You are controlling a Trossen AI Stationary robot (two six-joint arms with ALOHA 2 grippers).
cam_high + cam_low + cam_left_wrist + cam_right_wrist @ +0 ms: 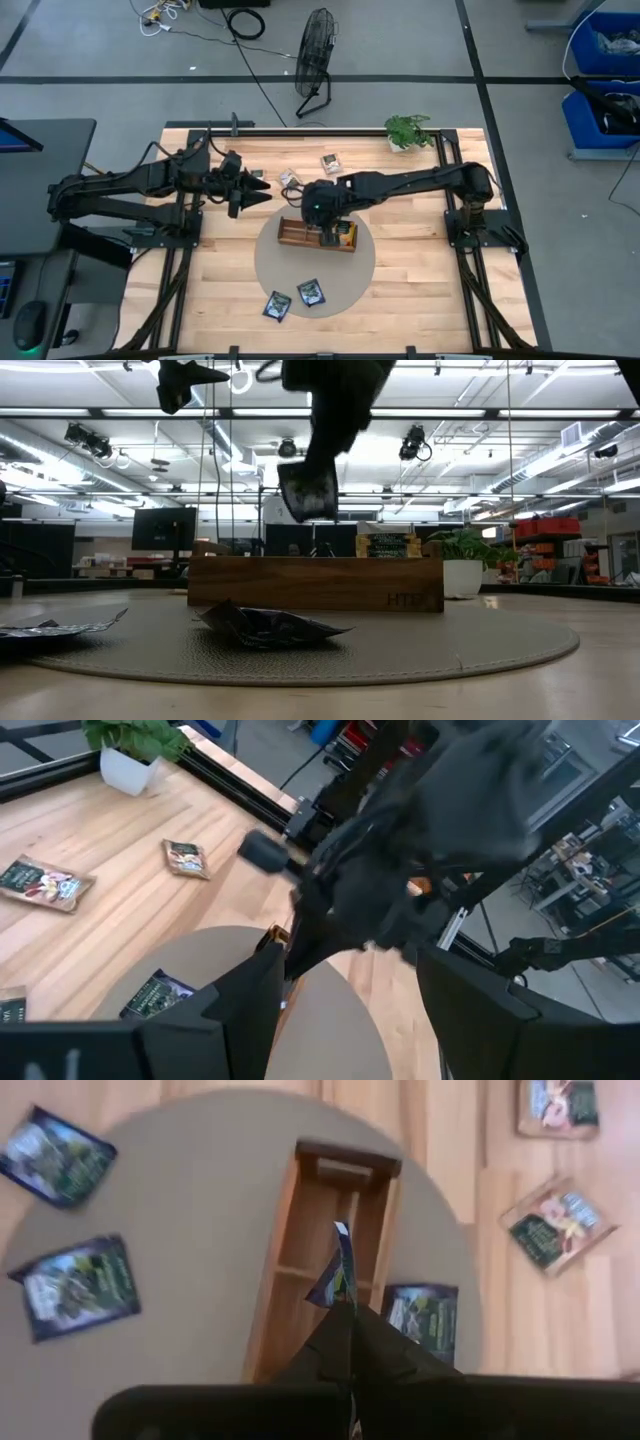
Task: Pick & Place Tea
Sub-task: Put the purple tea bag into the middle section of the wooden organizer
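Centre of the high view: right gripper [345, 1305] pinches a dark blue square tea packet [342, 1270] edge-on above the long brown wooden tray [300, 1270], likely to slot it in | centre-left: left gripper [262, 193] waits, fingers apart.
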